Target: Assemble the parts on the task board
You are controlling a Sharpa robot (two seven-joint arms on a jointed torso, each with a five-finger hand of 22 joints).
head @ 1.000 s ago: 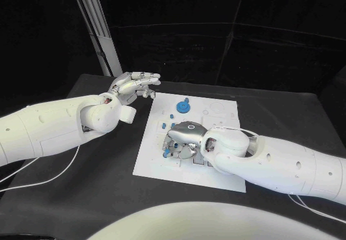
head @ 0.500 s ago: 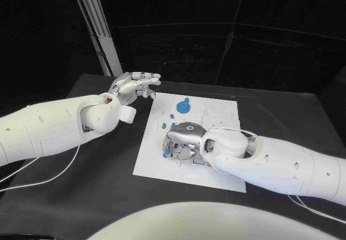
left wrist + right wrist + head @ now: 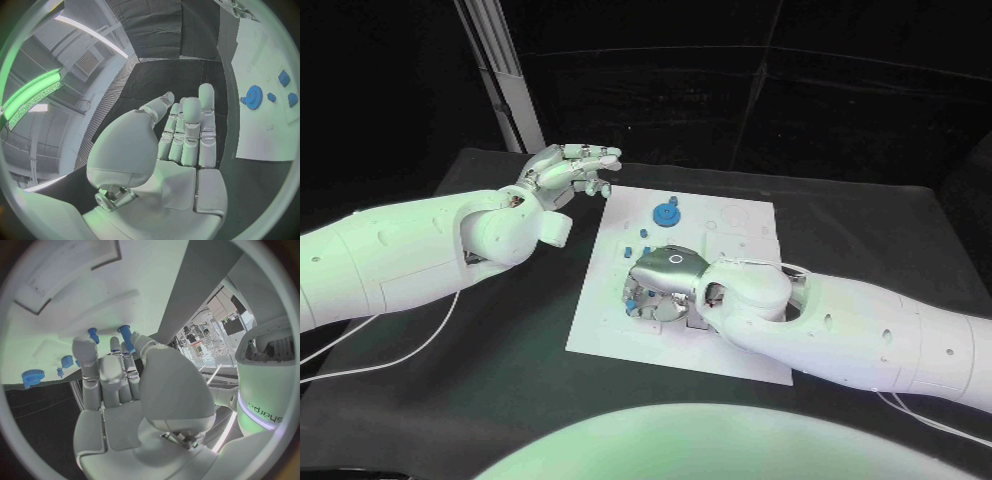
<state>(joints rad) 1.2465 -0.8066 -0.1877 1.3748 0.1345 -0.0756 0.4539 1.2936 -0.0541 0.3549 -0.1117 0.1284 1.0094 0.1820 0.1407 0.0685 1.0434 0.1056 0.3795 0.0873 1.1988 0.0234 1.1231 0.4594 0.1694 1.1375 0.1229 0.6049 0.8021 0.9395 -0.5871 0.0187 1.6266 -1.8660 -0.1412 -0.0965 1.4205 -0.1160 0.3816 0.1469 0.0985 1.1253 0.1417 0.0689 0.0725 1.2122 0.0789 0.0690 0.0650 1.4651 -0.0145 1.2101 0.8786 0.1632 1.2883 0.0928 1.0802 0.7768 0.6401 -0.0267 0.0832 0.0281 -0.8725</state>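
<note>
Your right hand sits palm-down over the middle of the task board, toward its left edge, fingers pressed around small blue pegs; can't tell whether it actually grips one. The blue gear stands near the board's far edge, well clear of that hand. Your left hand hovers just off the board's far-left corner, fingers loosely curled, holding nothing.

Right robot hand over the white task board, fingertips beside upright blue pegs.
</note>
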